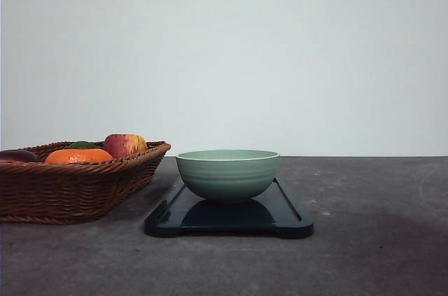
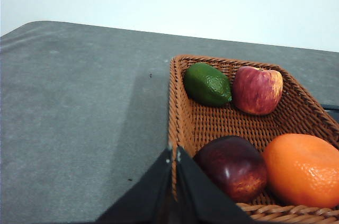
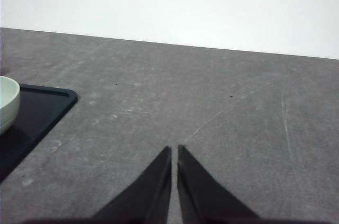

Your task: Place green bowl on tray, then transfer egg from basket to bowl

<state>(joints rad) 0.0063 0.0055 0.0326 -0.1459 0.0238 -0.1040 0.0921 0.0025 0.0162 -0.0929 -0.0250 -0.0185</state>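
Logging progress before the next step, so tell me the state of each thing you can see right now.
green bowl: upright on the tray, empty as far as visible
tray: flat on the table
basket: holds lime, two apples, orange
left claw: shut, empty
right claw: shut, empty

Glossy dark tray [image 1: 290, 213], ridged glazed ceramic green bowl [image 1: 227, 175], woven wicker basket [image 1: 70, 191], matt grey table [image 1: 371, 240].

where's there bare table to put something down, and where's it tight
Bare table lies to the right of the tray, and more in front of it. The left wrist view shows open table beside the basket on its outer side. Tight: the green bowl fills the tray's middle, and the basket holds four fruits.
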